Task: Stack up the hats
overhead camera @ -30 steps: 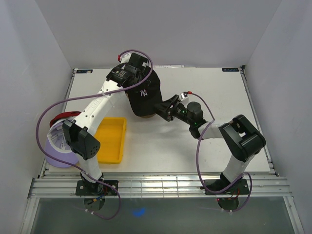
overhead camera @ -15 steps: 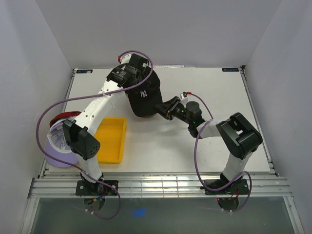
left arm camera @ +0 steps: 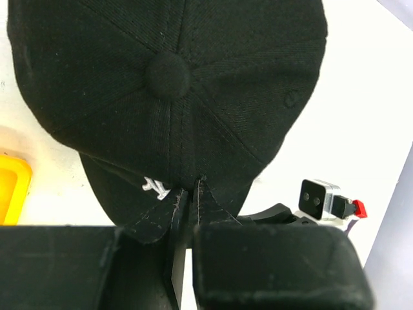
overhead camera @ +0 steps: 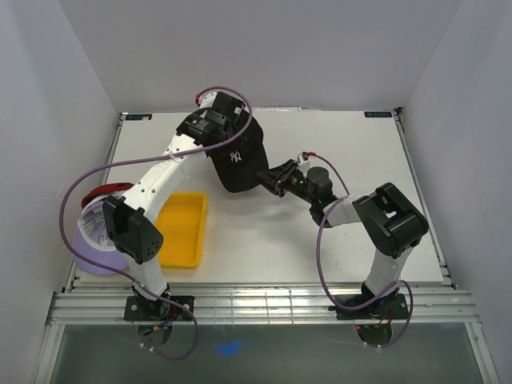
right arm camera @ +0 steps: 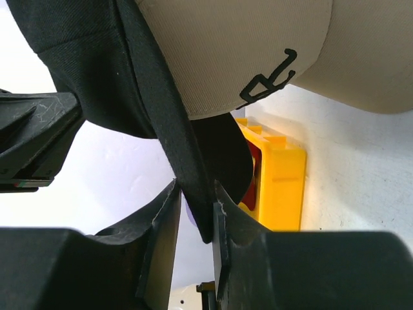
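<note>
A black hat (overhead camera: 238,158) with a white NY logo hangs tilted over the back middle of the table, held from two sides. My left gripper (overhead camera: 226,138) is shut on a pinch of its crown fabric (left arm camera: 187,194) near the logo. From the right, my right gripper (overhead camera: 262,179) has its jaws pressed round the edge of the black brim (right arm camera: 193,187). Just under the black hat lies a tan hat (right arm camera: 258,51) with a dark embroidered logo. At the table's left edge are a lavender hat (overhead camera: 94,240) and a dark red hat (overhead camera: 108,190).
A yellow tray (overhead camera: 182,228) lies left of centre, beside the left arm's base link (overhead camera: 132,232). White walls close in the table on three sides. The right arm's elbow (overhead camera: 392,224) stands over the right half.
My right gripper's jaws have come together on the black hat's brim. The black hat has stayed about where it was with my left gripper.
</note>
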Action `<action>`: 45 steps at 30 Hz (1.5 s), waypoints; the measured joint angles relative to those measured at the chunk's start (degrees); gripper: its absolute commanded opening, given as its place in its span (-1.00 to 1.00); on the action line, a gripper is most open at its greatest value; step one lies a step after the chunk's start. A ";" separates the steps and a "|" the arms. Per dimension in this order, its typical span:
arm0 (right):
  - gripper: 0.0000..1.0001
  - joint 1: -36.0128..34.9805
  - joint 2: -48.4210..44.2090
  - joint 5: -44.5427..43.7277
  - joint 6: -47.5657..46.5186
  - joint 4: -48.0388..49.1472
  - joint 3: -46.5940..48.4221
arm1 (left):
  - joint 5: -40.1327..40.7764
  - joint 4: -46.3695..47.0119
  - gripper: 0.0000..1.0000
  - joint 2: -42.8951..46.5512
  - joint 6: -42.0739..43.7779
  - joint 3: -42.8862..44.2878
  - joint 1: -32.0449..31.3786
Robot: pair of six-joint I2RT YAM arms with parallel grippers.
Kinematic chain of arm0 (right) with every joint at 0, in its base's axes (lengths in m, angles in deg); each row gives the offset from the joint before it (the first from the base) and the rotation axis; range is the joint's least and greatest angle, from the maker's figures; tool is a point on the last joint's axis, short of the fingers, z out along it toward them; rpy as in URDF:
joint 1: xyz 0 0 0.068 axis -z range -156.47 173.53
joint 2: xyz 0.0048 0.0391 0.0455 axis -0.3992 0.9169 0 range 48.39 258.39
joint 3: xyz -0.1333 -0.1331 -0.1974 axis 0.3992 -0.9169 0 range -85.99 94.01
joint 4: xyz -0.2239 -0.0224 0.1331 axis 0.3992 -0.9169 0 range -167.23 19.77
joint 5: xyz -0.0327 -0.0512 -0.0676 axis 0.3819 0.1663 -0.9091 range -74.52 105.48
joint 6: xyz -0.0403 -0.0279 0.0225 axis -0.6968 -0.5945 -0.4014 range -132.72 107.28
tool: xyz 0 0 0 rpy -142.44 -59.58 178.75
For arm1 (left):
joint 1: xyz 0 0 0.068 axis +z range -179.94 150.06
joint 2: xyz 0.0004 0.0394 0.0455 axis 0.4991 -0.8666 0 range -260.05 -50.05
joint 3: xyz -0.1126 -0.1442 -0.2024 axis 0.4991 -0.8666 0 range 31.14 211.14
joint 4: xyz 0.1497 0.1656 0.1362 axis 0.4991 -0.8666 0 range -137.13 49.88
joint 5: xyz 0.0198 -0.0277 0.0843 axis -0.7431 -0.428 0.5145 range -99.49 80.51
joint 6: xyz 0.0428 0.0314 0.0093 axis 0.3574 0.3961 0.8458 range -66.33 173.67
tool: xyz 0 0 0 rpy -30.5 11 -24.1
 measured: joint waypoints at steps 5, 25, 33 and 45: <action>-0.49 1.27 1.86 0.90 3.15 4.57 -1.40 | -0.07 0.48 -0.49 0.24 1.53 -0.02 0.00; -0.58 4.83 5.90 3.85 10.95 10.14 -3.37 | -0.15 2.32 0.00 1.29 5.38 0.07 0.00; -0.58 5.84 5.90 4.37 10.88 8.00 -3.37 | -0.13 2.38 0.01 1.38 5.64 0.07 0.00; -0.51 6.45 8.37 5.75 10.60 7.61 -2.43 | 0.00 2.40 0.03 1.75 5.84 0.04 0.00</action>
